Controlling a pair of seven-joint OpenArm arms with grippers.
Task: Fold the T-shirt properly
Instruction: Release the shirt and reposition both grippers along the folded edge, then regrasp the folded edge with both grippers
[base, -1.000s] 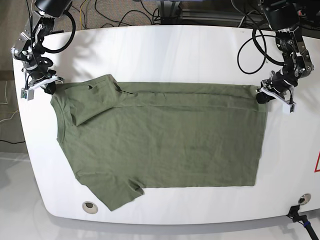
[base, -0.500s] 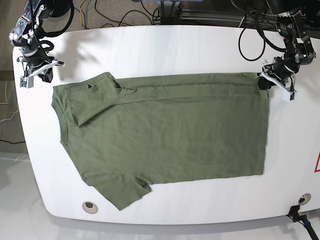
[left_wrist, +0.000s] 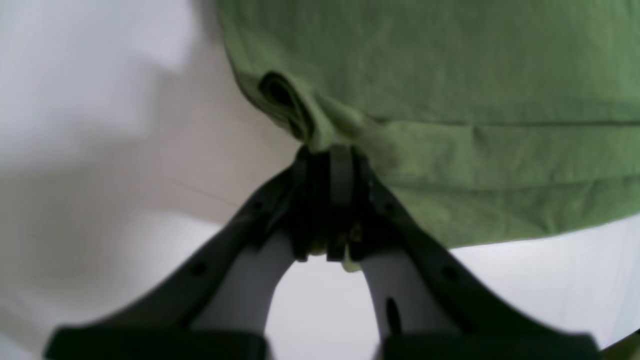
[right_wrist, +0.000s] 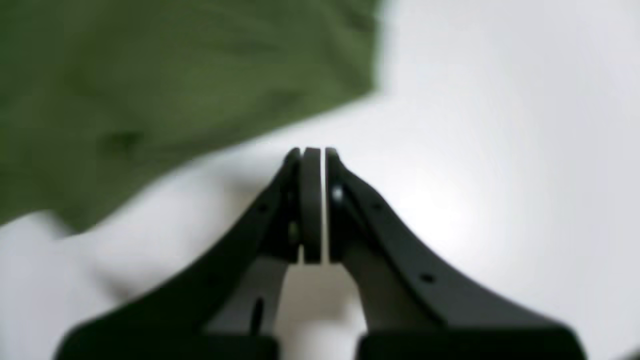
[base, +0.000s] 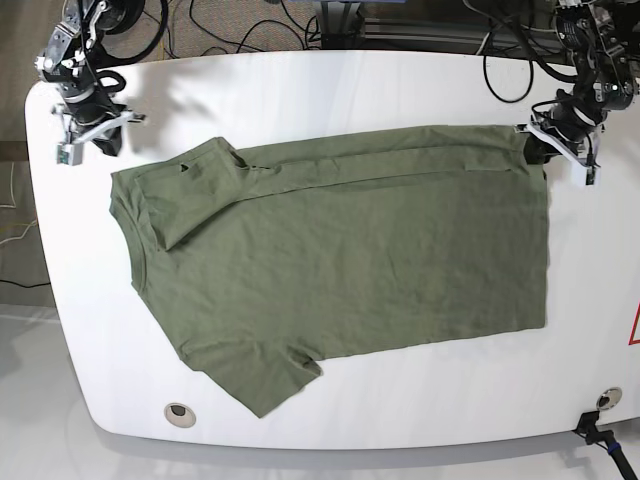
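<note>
The olive-green T-shirt (base: 340, 260) lay spread across the white table (base: 330, 85), one sleeve folded over its chest. My left gripper (left_wrist: 327, 152) pinched the shirt's far hem corner between closed jaws. My right gripper (right_wrist: 312, 152) was closed on nothing, clear of the cloth, above bare tabletop.

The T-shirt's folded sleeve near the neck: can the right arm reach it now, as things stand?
Probably yes. The right gripper is shut and empty over bare table, just off the T-shirt, and nothing lies between it and the folded sleeve. The left gripper only pinches the far hem corner.
</note>
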